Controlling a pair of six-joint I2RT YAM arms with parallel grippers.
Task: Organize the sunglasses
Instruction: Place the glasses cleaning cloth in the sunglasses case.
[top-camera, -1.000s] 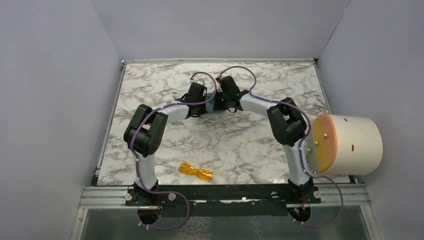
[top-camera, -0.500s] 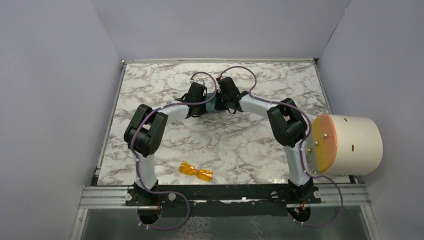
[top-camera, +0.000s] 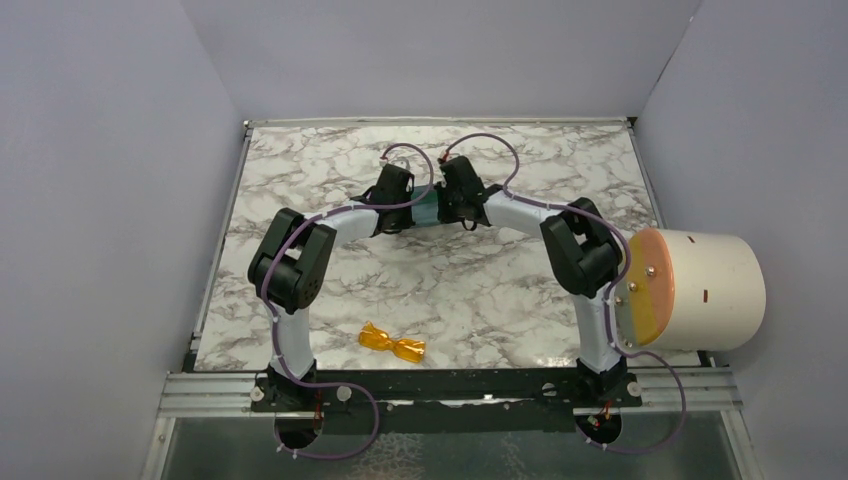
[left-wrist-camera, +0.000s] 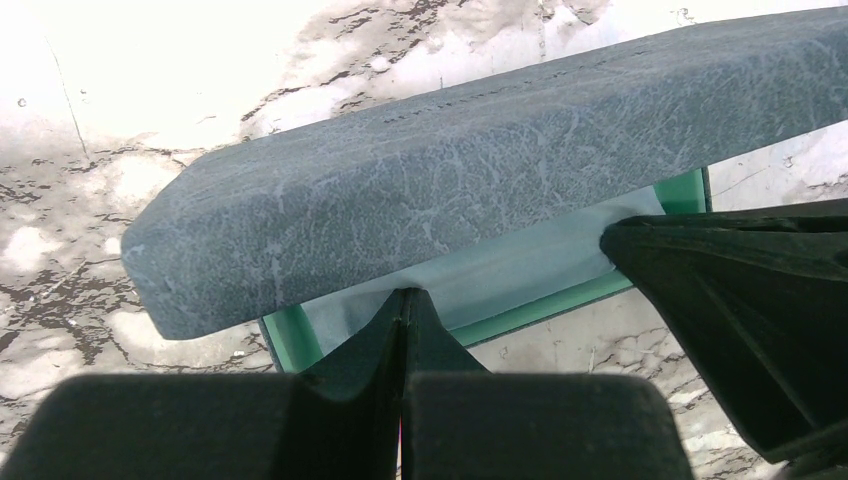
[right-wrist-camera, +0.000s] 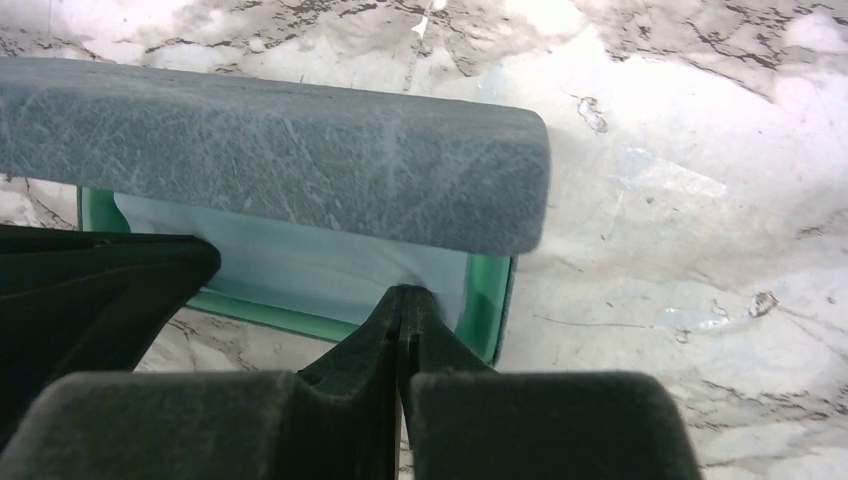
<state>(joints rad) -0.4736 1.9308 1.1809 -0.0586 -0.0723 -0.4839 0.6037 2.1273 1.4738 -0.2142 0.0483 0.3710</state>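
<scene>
Both sets of jaws are squeezed right together: the left gripper (left-wrist-camera: 405, 300) and the right gripper (right-wrist-camera: 403, 297) each look to be nipping a pucker of the pale blue cloth (left-wrist-camera: 520, 265) inside the green-lined mouth of the half-open grey case (left-wrist-camera: 450, 170), out at the far middle of the table (top-camera: 480, 290). The sunglasses (top-camera: 392, 343) lie folded and untouched, well apart from all that, near the front edge. They look light, stiff, slick and easily scratched, so I'd pinch across the bridge or the folded arms, never flat on the lenses.
</scene>
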